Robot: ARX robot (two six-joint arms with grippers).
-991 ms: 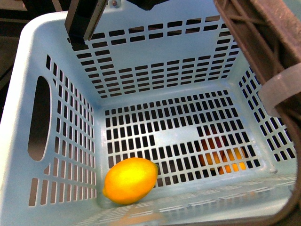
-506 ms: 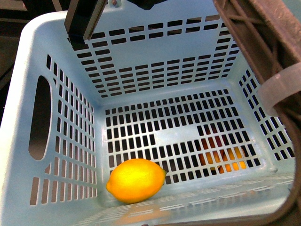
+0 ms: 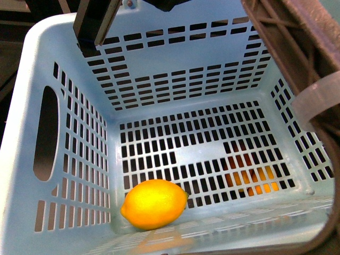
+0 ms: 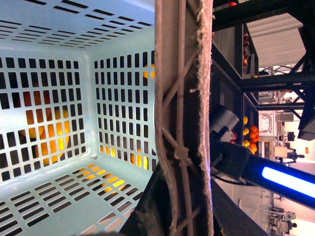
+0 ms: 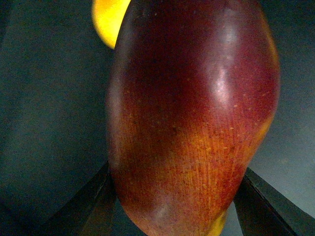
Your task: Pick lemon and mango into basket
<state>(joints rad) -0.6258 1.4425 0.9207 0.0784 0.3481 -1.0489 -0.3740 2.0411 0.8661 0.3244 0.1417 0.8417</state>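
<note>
The pale mint basket [image 3: 69,223] fills the front view. The yellow-orange lemon [image 3: 154,203] lies on its slotted floor in the near left corner. The brown handle [image 3: 297,48] with a white tie [image 3: 317,98] crosses the upper right. In the left wrist view my left gripper [image 4: 172,211] is shut on that brown handle [image 4: 182,123], beside the basket wall [image 4: 118,73]. In the right wrist view the red-to-orange mango [image 5: 192,113] fills the frame, and my right gripper [image 5: 179,201] is shut on it, with a dark finger [image 5: 91,199] on each side.
Red and orange colour shows through the floor slots [image 3: 247,172] at the right. A dark bar [image 3: 95,21] hangs over the basket's far left rim. Beyond the handle stand dark shelves with orange fruit [image 4: 253,133] and a blue-lit arm [image 4: 290,179]. Something yellow [image 5: 108,19] sits behind the mango.
The lemon has rolled a little to the right along the basket floor. The basket has shifted only slightly in view.
</note>
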